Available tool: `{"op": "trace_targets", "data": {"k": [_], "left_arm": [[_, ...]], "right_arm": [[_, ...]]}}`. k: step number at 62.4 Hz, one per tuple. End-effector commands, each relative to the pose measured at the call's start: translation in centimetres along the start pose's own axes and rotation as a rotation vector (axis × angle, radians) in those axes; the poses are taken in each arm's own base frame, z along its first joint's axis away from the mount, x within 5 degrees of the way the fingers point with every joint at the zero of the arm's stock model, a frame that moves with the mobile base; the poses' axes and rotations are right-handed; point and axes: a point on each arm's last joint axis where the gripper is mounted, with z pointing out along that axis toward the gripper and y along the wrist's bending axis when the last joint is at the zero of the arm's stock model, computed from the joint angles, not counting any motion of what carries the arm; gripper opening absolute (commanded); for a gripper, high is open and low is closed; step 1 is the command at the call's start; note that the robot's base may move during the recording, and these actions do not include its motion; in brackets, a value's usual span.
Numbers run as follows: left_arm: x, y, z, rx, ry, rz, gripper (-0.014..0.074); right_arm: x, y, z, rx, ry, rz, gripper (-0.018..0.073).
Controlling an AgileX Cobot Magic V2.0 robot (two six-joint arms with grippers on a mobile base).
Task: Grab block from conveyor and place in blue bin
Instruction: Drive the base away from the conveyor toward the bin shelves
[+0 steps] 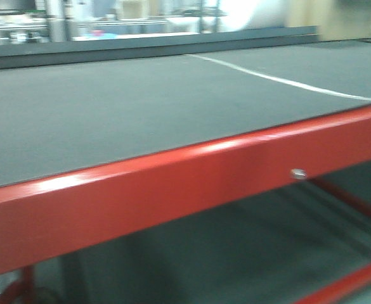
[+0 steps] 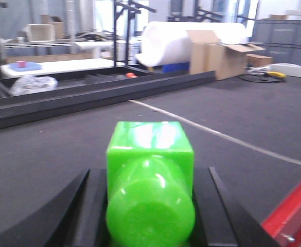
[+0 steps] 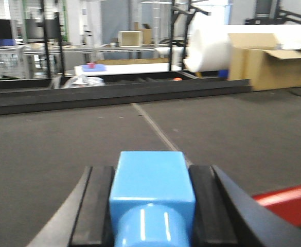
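Holding a green block between its black fingers, the left end effector sits low and level over the conveyor, near the red frame. The right end effector likewise grips a blue block (same low, forward-facing pose) over the belt; whether either block touches the belt cannot be told.
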Motion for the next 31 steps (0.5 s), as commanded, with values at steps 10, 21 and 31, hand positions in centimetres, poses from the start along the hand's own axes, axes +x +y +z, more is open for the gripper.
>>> {"op": "trace_targets", "data": {"k": [10,21,31], "left_arm": [[-0.22,-0.05,-0.09,0.005,-0.022,-0.001,-0.0111],[-0.22,-0.05,-0.09,0.005,-0.022,-0.001,-0.0111],[-0.22,-0.05,-0.09,0.005,-0.022,-0.001,-0.0111]], "right_arm": [[-0.14,0.0,-0.08,0.0,-0.021,-0.011,-0.0162],[-0.14,0.0,-0.08,0.0,-0.021,-0.011,-0.0162],[-0.14,0.0,-0.08,0.0,-0.021,-0.011,-0.0162]]}}
